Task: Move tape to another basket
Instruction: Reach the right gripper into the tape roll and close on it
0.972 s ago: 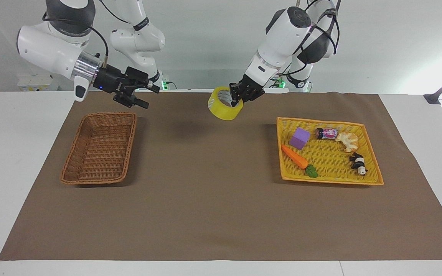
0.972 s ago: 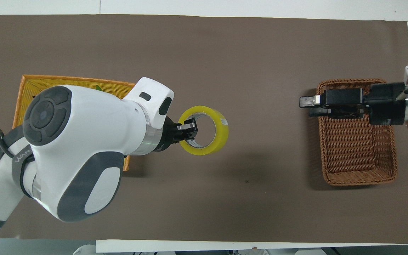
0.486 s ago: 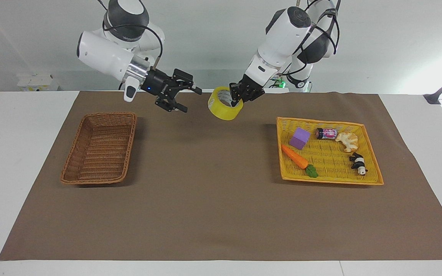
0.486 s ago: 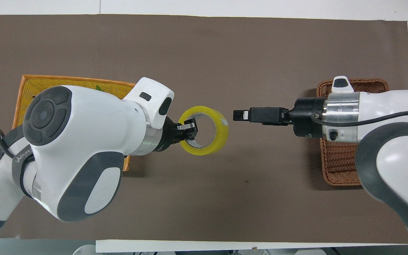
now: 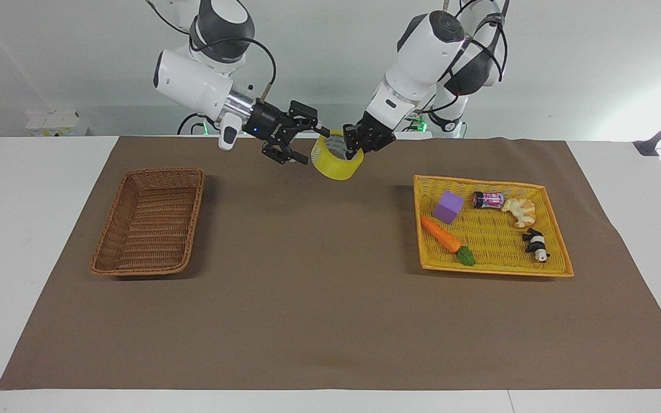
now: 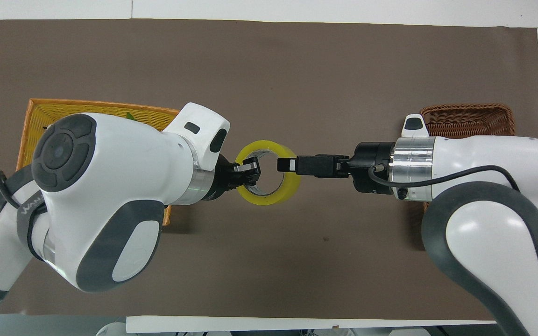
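The yellow tape roll (image 5: 337, 165) hangs in the air over the mat between the two baskets, also seen in the overhead view (image 6: 269, 199). My left gripper (image 5: 355, 143) is shut on its wall at one side, one finger inside the hole (image 6: 249, 170). My right gripper (image 5: 315, 146) is open at the roll's other side, with one finger above the rim and one below it; it also shows in the overhead view (image 6: 282, 164). The brown wicker basket (image 5: 152, 171) lies empty at the right arm's end of the table, partly hidden under my right arm in the overhead view (image 6: 465, 114).
A bright yellow woven tray (image 5: 479, 182) at the left arm's end holds a purple block (image 5: 448, 206), a carrot (image 5: 442, 236), a small jar (image 5: 488, 199), a panda figure (image 5: 536, 244) and a pale toy. My left arm covers most of it in the overhead view (image 6: 63, 106).
My right arm has swung from over the wicker basket to the tape, its open fingers now straddling the roll's wall. My left gripper and the tape have stayed in place.
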### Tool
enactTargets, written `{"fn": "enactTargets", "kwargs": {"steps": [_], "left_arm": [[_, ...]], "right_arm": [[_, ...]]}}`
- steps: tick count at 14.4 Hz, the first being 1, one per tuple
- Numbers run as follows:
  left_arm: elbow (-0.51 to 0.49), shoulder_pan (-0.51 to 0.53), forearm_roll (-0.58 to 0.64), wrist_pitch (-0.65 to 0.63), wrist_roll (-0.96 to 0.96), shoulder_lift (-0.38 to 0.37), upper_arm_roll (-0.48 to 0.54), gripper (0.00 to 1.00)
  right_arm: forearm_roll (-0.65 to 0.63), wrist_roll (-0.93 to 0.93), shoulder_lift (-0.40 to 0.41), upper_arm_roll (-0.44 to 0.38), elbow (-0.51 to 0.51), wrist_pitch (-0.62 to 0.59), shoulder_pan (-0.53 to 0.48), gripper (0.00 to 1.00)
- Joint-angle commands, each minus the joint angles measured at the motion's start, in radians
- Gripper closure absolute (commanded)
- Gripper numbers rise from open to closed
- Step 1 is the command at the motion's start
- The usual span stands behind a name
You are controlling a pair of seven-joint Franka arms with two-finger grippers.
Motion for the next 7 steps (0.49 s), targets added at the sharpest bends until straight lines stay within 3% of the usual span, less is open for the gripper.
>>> {"fn": "enactTargets", "kwargs": {"steps": [1,4,7], "left_arm": [[-0.007,-0.013,-0.01,-0.005,-0.007,-0.017,0.009,1.0],[-0.008,-0.012,-0.009,-0.006,-0.007,-0.017,0.009,1.0],[-0.008,-0.013,-0.01,-0.006,-0.009,-0.02,0.009,1.0]], "right_arm": [[0.032,-0.014,-0.023,-0.002,-0.04,0.023,0.006,0.0],[0.032,-0.014,-0.021,-0.002,-0.054,0.02,0.006,0.01],[0.032,-0.014,-0.02,-0.002,-0.054,0.02,0.006,0.09]]}}
